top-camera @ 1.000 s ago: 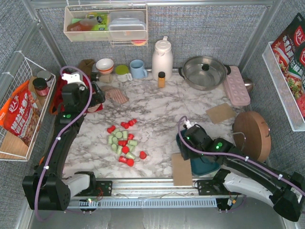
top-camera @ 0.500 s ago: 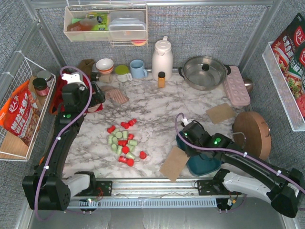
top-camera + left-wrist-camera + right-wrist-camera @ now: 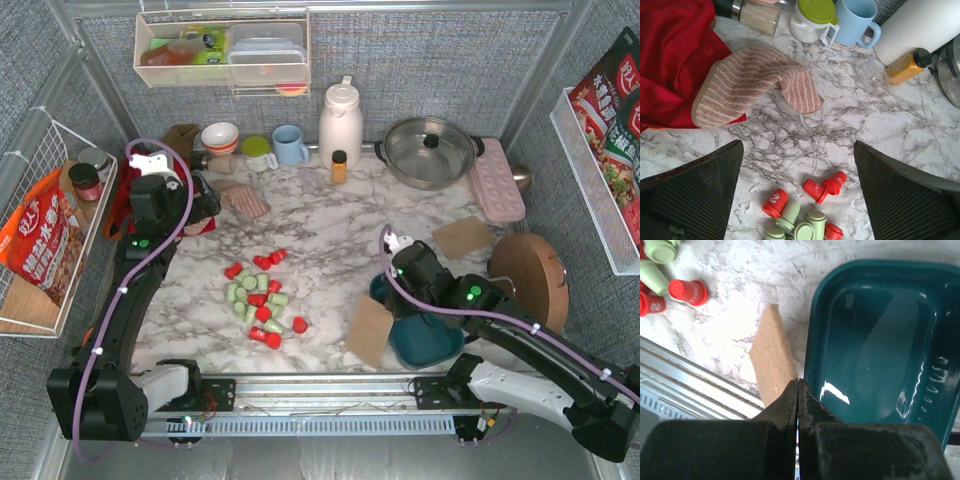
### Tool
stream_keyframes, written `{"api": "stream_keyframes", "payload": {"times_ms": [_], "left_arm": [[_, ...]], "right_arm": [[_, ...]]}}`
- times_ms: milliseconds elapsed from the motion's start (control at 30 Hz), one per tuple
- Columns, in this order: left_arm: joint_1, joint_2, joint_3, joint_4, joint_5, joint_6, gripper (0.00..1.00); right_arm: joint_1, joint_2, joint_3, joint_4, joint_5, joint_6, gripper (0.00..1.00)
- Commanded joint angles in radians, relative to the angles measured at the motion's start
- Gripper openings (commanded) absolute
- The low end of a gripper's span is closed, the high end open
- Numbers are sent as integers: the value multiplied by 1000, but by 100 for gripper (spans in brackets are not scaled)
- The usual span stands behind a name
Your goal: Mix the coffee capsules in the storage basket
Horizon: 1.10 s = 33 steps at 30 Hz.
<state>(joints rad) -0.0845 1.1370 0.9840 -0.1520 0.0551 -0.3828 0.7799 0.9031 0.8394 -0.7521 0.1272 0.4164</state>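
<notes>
Several red and pale green coffee capsules [image 3: 262, 300] lie in a loose heap on the marble, left of centre, and some show at the bottom of the left wrist view [image 3: 805, 217]. The teal storage basket [image 3: 432, 347] sits near the front right, and its inside [image 3: 820, 340] holds nothing. My right gripper [image 3: 798, 382] hangs over the basket's left rim [image 3: 388, 303], shut on the edge of a thin brown mat [image 3: 772, 360] that stands tilted beside the basket [image 3: 368, 330]. My left gripper [image 3: 797, 150] is open above the marble, behind the heap [image 3: 205, 205].
A striped mitt [image 3: 755, 85] and red cloth [image 3: 675, 55] lie at the back left. Mugs [image 3: 290, 145], a white jug [image 3: 340, 120], an orange bottle [image 3: 339, 166], a steel pot [image 3: 430, 150] and a pink tray [image 3: 497, 180] line the back. A second brown mat [image 3: 462, 237] and round wooden board [image 3: 530, 280] sit right.
My right gripper shut on the brown mat, which lay flat by the front edge, and lifted its edge so it now stands tilted next to the basket. The left arm stayed put.
</notes>
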Motion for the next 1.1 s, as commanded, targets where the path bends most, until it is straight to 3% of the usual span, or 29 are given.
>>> {"api": "stream_keyframes", "payload": {"times_ms": [0, 267, 300, 367, 400, 467, 533, 633, 1067], "left_arm": [[-1, -2, -1, 40, -1, -1, 99], [-1, -4, -1, 40, -5, 1, 99], [0, -5, -1, 40, -3, 1, 99], [1, -5, -1, 40, -2, 1, 99], [0, -4, 0, 40, 0, 1, 99], [0, -4, -1, 39, 0, 1, 99], [1, -6, 0, 39, 2, 1, 99], [2, -4, -1, 40, 2, -1, 99], [1, 0, -4, 41, 5, -4, 99]], "right_arm": [[0, -10, 54, 4, 35, -37, 0], [-1, 45, 143, 30, 45, -118, 0], [-1, 66, 148, 37, 21, -134, 8], [-1, 103, 148, 41, -2, -154, 55], [-1, 120, 146, 36, 2, -159, 68], [0, 151, 131, 22, 45, -147, 86], [-1, 170, 111, 20, 87, -126, 97], [-2, 174, 60, 53, 88, -105, 98], [-48, 157, -119, 215, -62, -31, 85]]}}
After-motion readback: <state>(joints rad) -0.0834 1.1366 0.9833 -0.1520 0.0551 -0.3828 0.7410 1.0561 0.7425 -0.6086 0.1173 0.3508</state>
